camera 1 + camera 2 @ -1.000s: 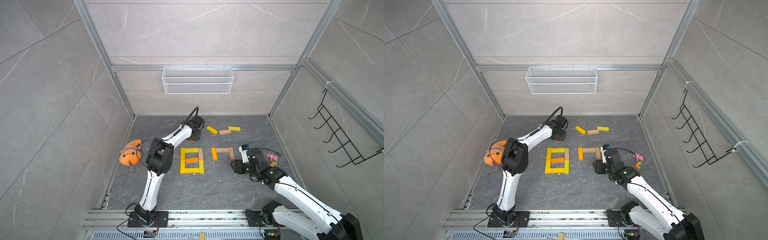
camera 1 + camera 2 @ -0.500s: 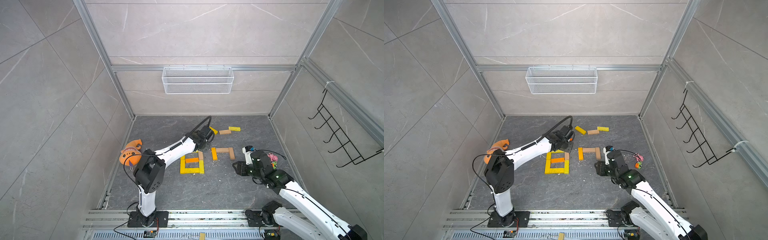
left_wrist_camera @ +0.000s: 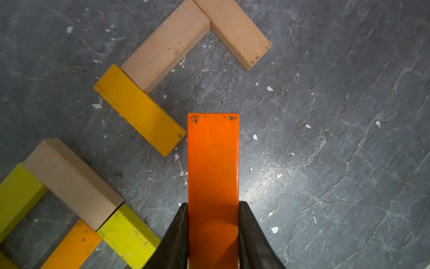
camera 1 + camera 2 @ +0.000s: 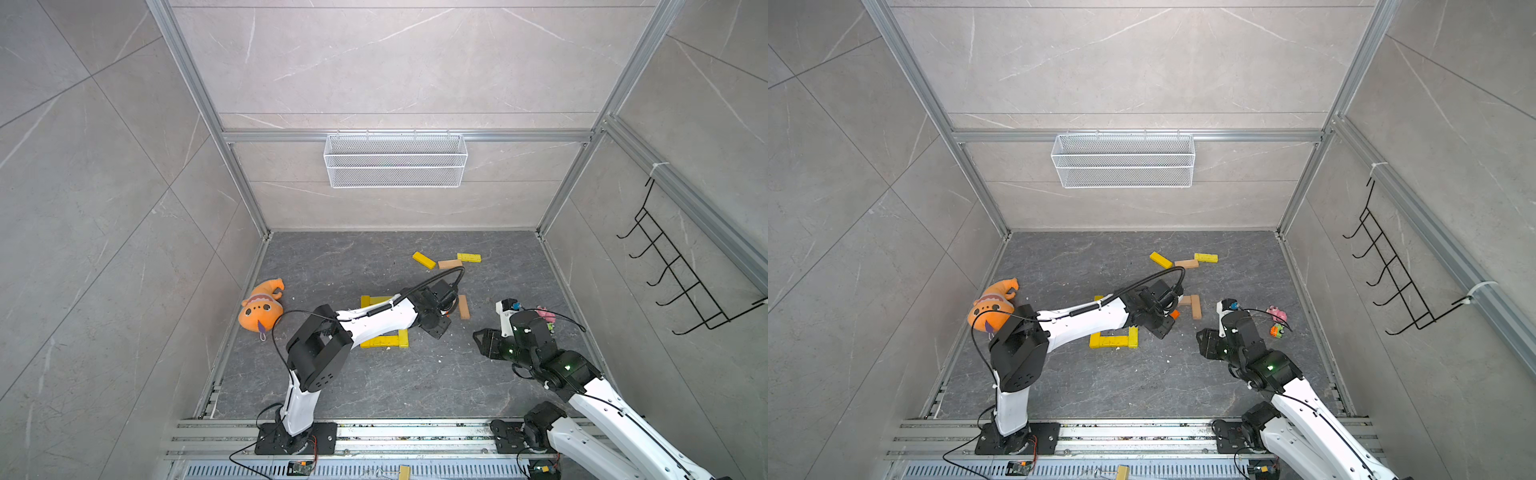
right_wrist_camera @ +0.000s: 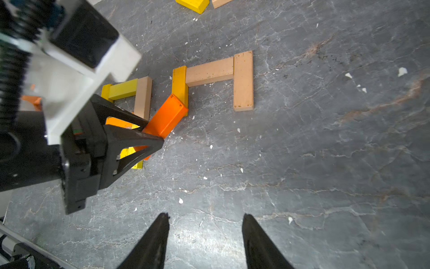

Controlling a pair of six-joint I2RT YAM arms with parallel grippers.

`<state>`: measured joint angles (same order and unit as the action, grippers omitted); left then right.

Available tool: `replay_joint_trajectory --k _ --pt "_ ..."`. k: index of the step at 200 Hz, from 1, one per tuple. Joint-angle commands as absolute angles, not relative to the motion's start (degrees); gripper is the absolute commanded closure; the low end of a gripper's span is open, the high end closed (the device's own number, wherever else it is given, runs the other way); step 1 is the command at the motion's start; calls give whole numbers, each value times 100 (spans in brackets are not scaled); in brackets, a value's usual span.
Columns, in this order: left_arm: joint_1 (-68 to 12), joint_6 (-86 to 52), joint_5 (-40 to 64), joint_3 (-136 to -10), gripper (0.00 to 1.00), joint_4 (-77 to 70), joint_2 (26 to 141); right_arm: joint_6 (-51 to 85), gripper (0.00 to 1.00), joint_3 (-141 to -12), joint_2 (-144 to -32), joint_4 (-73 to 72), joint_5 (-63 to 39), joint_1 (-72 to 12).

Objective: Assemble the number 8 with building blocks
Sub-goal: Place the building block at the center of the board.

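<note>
The orange block (image 3: pixel 213 167) is in the left gripper (image 3: pixel 213 205). The two black fingers squeeze its sides. It hangs over the grey floor (image 3: pixel 337 151), and its far end is just beside the end of a yellow block (image 3: pixel 139 109). That yellow block touches a tan block (image 3: pixel 166 44), and a second tan block (image 3: pixel 235 30) makes a corner with it. These three look like the top of an 8 that is only started. Beside them lies another block shape (image 5: pixel 122 89), partly hidden.

I think the step now is bringing the orange block in as the middle bar. For that it must turn to lie across, from the end of the yellow block to the end of the second tan block. Then it must go down flat and be let go without bumping the others.

The right gripper (image 5: pixel 206 216) hangs over bare floor nearby, fingers apart, holding nothing.

The left wrist view shows the grip best. The right wrist view shows the whole corner of three, but not whether the orange block touches the floor. In both top views the left arm (image 4: pixel 374 320) covers most of this. Only they show three spare blocks (image 4: pixel 450 263) near the back wall and a plush toy (image 4: pixel 262 307).
</note>
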<state>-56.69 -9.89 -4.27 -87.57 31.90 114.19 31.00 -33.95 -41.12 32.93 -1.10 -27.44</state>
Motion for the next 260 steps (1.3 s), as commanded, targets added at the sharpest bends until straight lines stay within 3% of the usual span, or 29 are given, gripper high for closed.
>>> replay_joint_trajectory --k 1,96,147,186,260 --pt "-5738 -727 -206 -9062 73 3139 11678 3191 46 -3322 -4069 3462 43 -2786" --pt "-6001 -328 2 -9631 71 3248 12520 3216 46 -3234 -4300 3365 143 -2786" --pt "-6001 -350 -39 -9568 57 3227 12483 3164 46 -3305 -4385 3517 293 -2787" --pt "-5998 -494 -262 -9203 47 3123 12026 3079 45 -3223 -4632 3252 -209 -2788" --pt "-5893 -1385 -44 -7825 47 2509 10410 3640 45 -3383 -5974 2308 -332 -2926"
